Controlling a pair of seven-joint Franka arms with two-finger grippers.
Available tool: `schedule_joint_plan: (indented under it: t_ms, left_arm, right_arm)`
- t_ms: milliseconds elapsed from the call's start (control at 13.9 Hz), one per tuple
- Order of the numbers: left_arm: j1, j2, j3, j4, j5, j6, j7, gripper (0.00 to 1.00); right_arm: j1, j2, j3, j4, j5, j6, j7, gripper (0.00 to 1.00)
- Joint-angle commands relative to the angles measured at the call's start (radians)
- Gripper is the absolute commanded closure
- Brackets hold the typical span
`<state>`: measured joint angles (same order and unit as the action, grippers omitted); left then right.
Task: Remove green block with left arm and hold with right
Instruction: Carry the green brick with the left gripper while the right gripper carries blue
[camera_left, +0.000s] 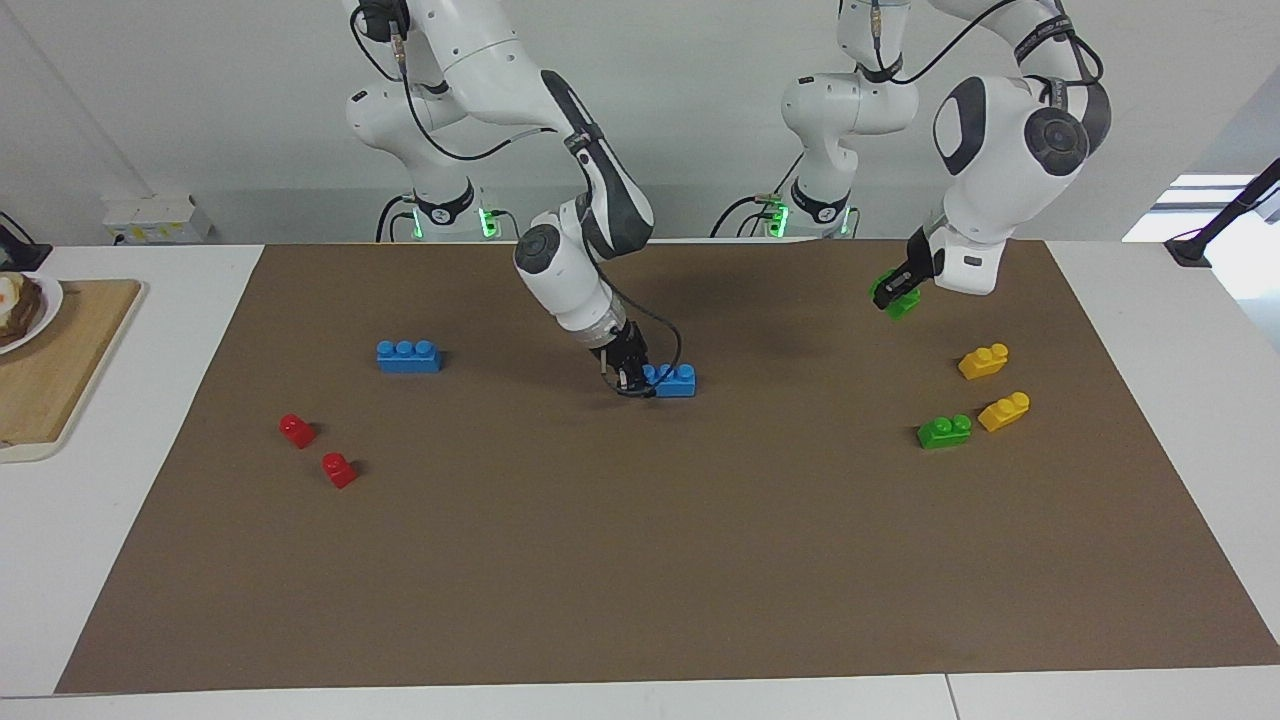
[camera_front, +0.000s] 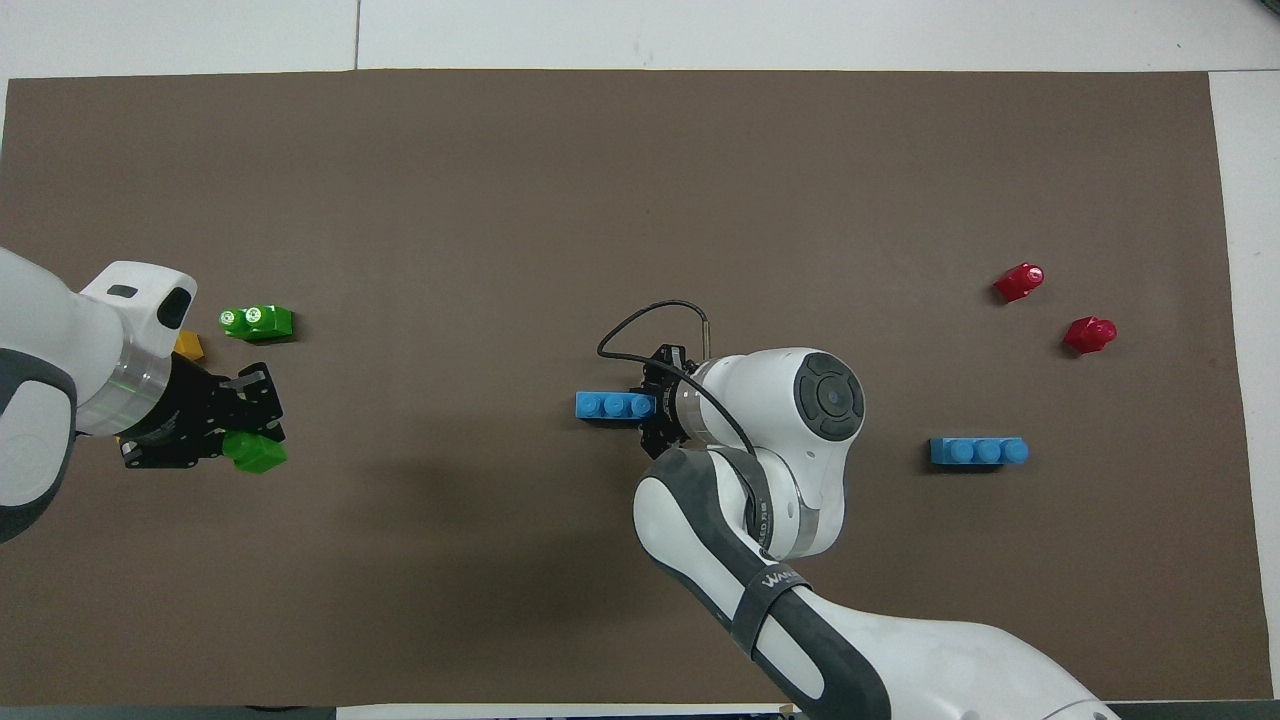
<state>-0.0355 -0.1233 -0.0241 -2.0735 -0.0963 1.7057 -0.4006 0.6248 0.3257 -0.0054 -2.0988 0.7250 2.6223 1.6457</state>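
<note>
My left gripper (camera_left: 890, 290) is up in the air, shut on a green block (camera_left: 906, 303), over the mat toward the left arm's end. In the overhead view the gripper (camera_front: 238, 447) holds the block (camera_front: 258, 454) at its tips. A second green brick (camera_left: 944, 431) lies on the mat (camera_left: 640, 560), also seen from overhead (camera_front: 257, 321). My right gripper (camera_left: 632, 378) is down at the mat's middle, shut on one end of a blue three-stud brick (camera_left: 676, 380). It shows the same from overhead (camera_front: 655, 405), with the brick (camera_front: 612, 405).
Two yellow bricks (camera_left: 983, 361) (camera_left: 1004, 411) lie by the second green brick. Another blue brick (camera_left: 408, 356) and two red bricks (camera_left: 296, 430) (camera_left: 339, 469) lie toward the right arm's end. A cutting board (camera_left: 50, 380) sits off the mat there.
</note>
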Motion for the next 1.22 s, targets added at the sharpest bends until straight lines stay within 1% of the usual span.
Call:
schedule_joint_plan:
  t_ms: [0,72,144,288,360,576,720,792,864,1008,1152]
  left_arm:
    - [0.051,-0.036,-0.010,-0.075,0.036,0.070,0.216,1.00]
    - [0.054,-0.024,-0.010,-0.104,0.081,0.136,0.259,1.00]
    - [0.058,-0.015,-0.010,-0.134,0.098,0.187,0.287,1.00]
    - [0.086,-0.009,-0.010,-0.152,0.101,0.209,0.340,1.00]
    - [0.089,-0.009,-0.010,-0.164,0.105,0.215,0.365,1.00]
    - [0.089,-0.010,-0.010,-0.218,0.119,0.255,0.417,1.00]
    - [0.089,-0.009,-0.010,-0.238,0.122,0.256,0.449,1.00]
    - [0.089,-0.010,-0.010,-0.250,0.122,0.270,0.462,1.00]
    - [0.089,-0.010,-0.010,-0.263,0.122,0.293,0.463,1.00]
    - [0.101,-0.012,-0.010,-0.304,0.122,0.356,0.463,1.00]
    - [0.112,-0.007,-0.010,-0.344,0.122,0.422,0.465,1.00]
  right_arm:
    - [-0.007,-0.013,0.004,0.019,0.024,0.021,-0.004,1.00]
    - [-0.010,-0.033,-0.002,0.026,0.024,0.012,-0.004,1.00]
    - [-0.037,-0.059,-0.004,0.028,0.018,-0.007,-0.007,1.00]
    - [-0.111,-0.106,-0.004,0.060,0.010,-0.107,-0.064,1.00]
    - [-0.164,-0.129,-0.005,0.077,0.007,-0.172,-0.114,1.00]
    - [-0.368,-0.194,-0.008,0.118,-0.013,-0.394,-0.272,1.00]
    - [-0.498,-0.198,-0.008,0.175,-0.096,-0.561,-0.348,1.00]
    - [-0.554,-0.200,-0.007,0.183,-0.136,-0.612,-0.372,1.00]
    - [-0.597,-0.203,-0.007,0.175,-0.157,-0.634,-0.401,1.00]
    - [-0.677,-0.214,-0.008,0.143,-0.188,-0.640,-0.467,1.00]
    - [-0.727,-0.205,-0.007,0.138,-0.211,-0.674,-0.480,1.00]
